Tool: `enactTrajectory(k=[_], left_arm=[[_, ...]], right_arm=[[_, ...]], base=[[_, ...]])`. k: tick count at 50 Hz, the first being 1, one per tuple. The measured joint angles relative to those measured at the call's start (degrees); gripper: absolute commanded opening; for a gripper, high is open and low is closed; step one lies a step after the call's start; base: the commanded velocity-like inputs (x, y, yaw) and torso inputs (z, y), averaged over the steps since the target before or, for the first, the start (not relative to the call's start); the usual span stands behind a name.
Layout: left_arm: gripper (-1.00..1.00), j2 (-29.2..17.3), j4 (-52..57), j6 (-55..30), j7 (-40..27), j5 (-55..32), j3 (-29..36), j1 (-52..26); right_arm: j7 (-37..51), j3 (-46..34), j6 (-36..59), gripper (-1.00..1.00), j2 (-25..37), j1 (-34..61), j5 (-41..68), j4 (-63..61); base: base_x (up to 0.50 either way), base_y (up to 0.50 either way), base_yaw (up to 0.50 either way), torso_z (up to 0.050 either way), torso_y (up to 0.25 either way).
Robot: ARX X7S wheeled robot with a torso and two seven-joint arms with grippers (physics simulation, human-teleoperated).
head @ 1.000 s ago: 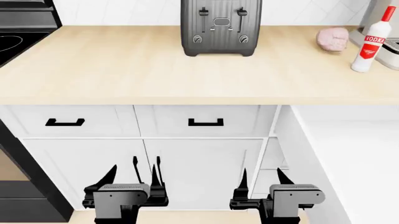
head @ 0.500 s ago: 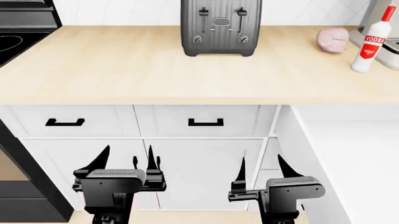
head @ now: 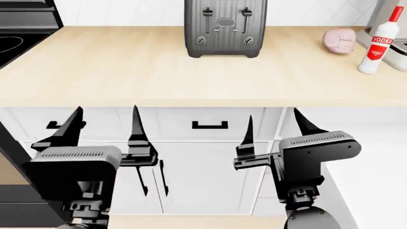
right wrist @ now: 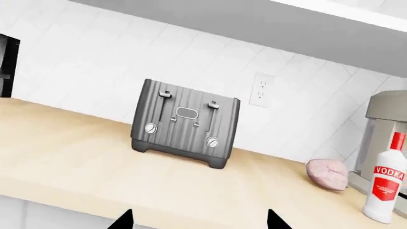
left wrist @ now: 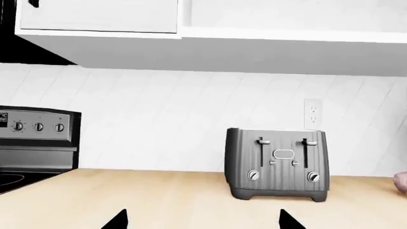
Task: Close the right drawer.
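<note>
1. The right drawer (head: pixel 356 157) stands pulled out, right of the toaster (head: pixel 226 27) and below the table (head: pixel 127 71).
2. Right claw (head: pixel 272 125) is spread wide just beside the drawer's wall.
3. Left claw (head: pixel 105 124) is wide too, empty.

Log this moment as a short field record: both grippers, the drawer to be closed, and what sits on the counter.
left gripper: open, empty, raised in front of the cabinet fronts
right gripper: open, empty, raised beside the pulled-out drawer
right drawer: pulled out at the far right of the head view, white wall and interior showing, not touched by either gripper
toaster: dark, upright at the back of the counter
vodka bottle: upright, right end of the counter
pink lump: on the counter, left of the bottle
stove: black, left end
</note>
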Motion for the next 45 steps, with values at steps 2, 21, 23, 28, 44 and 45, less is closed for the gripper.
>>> enactTrajectory(k=[2,21,23,28,44,45], left_arm=[[1.00,0.0,2.5,-1.7,-0.6,-0.7,-0.4,-1.1],[1.00,-19.6,16.1,-2.3,-28.1,-21.2,6.8,-16.1],[1.00,-22.3,16.5,-1.1,-31.2,-23.0,8.5,-17.6],[1.00,-28.0,17.3,2.1,-37.9,-26.5,12.5,-21.0],[1.00,-39.5,18.2,9.6,-51.2,-32.3,23.5,-30.5],[1.00,-39.9,18.2,9.9,-51.8,-32.5,24.0,-31.0]], right_arm=[[-0.1,-0.5,1.1,1.00,0.2,0.5,-0.4,-1.4],[-1.4,-7.6,14.5,1.00,1.8,7.7,-6.4,-15.5],[-1.6,-8.5,16.0,1.00,1.9,8.7,-7.1,-16.9],[-2.1,-10.8,19.8,1.00,2.1,11.2,-9.0,-20.2],[-7.9,-16.1,27.8,1.00,0.5,17.4,-17.9,-25.5],[-8.4,-16.3,28.1,1.00,0.3,17.7,-18.6,-25.6]], base=[[0.00,0.00,0.00,0.000,0.000],[0.00,0.00,0.00,0.000,0.000],[0.00,0.00,0.00,0.000,0.000],[0.00,0.00,0.00,0.000,0.000],[0.00,0.00,0.00,0.000,0.000],[0.00,0.00,0.00,0.000,0.000]])
